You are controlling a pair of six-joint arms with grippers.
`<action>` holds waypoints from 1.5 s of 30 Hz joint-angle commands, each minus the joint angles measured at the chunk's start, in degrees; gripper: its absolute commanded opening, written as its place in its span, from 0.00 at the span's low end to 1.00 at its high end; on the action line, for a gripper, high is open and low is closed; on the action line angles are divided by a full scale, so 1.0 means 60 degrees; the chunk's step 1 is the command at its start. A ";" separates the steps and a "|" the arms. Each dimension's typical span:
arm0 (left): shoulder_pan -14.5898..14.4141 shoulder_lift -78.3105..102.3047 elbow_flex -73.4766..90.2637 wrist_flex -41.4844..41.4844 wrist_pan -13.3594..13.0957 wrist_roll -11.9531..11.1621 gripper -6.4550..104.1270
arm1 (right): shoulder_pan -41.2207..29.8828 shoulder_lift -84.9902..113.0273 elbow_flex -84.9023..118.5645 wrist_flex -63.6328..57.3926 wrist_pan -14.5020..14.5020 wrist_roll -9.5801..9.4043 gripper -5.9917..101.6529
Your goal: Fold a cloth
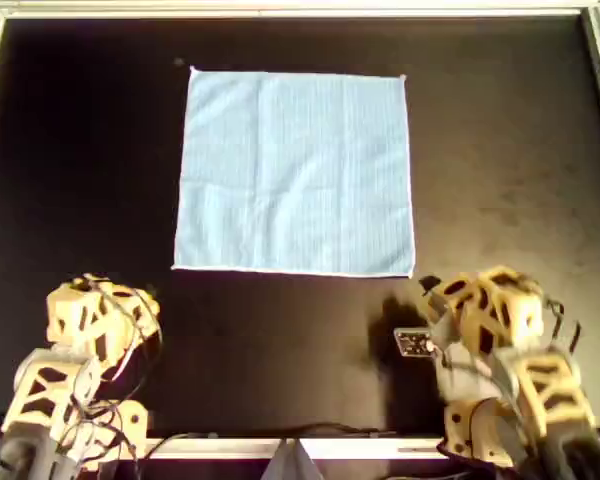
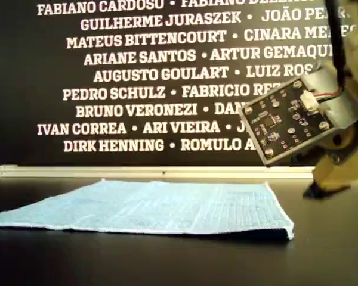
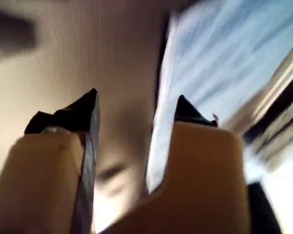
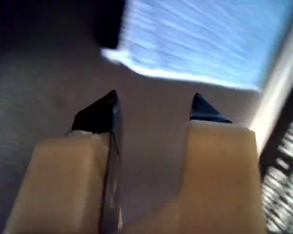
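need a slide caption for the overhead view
Light-blue cloth lies flat and unfolded on the black table; both arms wait at the view's bottom edge, not touching it.

A black table (image 1: 500,180) filled the overhead view, its surface matte and faintly scuffed. A pale metal rim (image 1: 280,10) ran along its far edge and down both sides in that view, and showed as a light strip (image 2: 167,172) at the table's back in the exterior view. Behind it stood a black wall (image 2: 24,71) printed with rows of white names in capital letters.
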 commanded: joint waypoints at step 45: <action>-0.0352 -0.8408 -0.4189 -0.3076 0.0425 0.0059 0.57 | 0.0000 -0.7529 -0.5171 0.0000 -0.1304 0.0117 0.61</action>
